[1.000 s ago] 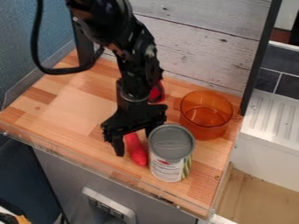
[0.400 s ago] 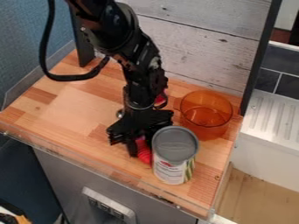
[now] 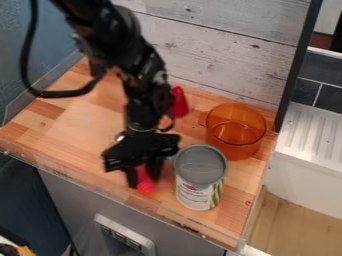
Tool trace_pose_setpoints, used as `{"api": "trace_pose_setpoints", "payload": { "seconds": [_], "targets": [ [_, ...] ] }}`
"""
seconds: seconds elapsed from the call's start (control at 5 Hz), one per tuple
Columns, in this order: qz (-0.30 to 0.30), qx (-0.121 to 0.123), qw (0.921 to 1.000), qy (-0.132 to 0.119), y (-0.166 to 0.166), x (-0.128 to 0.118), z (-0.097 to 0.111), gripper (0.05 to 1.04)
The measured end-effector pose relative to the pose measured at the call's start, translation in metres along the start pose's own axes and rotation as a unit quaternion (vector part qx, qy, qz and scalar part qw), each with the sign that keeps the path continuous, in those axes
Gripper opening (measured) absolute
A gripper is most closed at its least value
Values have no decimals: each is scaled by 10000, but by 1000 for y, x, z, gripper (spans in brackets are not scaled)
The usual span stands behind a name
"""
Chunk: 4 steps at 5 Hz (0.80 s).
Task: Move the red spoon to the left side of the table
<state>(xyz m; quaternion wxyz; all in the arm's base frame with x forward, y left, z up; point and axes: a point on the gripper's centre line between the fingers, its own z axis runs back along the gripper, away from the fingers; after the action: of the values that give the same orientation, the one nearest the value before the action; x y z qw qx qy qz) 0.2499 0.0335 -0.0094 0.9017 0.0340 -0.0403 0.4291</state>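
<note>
spoon (image 3: 145, 186) looked pinched in the jaws of the gripper (image 3: 144, 182), the grasp seemingly made. laying it on the left side of the table (image 3: 80, 122) was undone.

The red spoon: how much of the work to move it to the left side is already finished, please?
Done: the claw has reached the red spoon and appears to grip it. In hand: carrying it, near the table's front edge, left of the can in the view. Left: probably bringing it further across the table to the left side, then releasing it.
</note>
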Motion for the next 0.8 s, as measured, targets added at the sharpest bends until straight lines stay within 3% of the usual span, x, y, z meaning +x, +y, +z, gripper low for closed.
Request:
{"api": "trace_pose_setpoints", "payload": {
  "seconds": [0.4, 0.6, 0.8],
  "targets": [
    [-564, 63, 9983, -162, 18, 34, 19, 397],
    [-797, 210, 9960, -344, 31, 53, 22, 397],
    [-588, 276, 9966, -512, 45, 73, 26, 397]
  ]
}}
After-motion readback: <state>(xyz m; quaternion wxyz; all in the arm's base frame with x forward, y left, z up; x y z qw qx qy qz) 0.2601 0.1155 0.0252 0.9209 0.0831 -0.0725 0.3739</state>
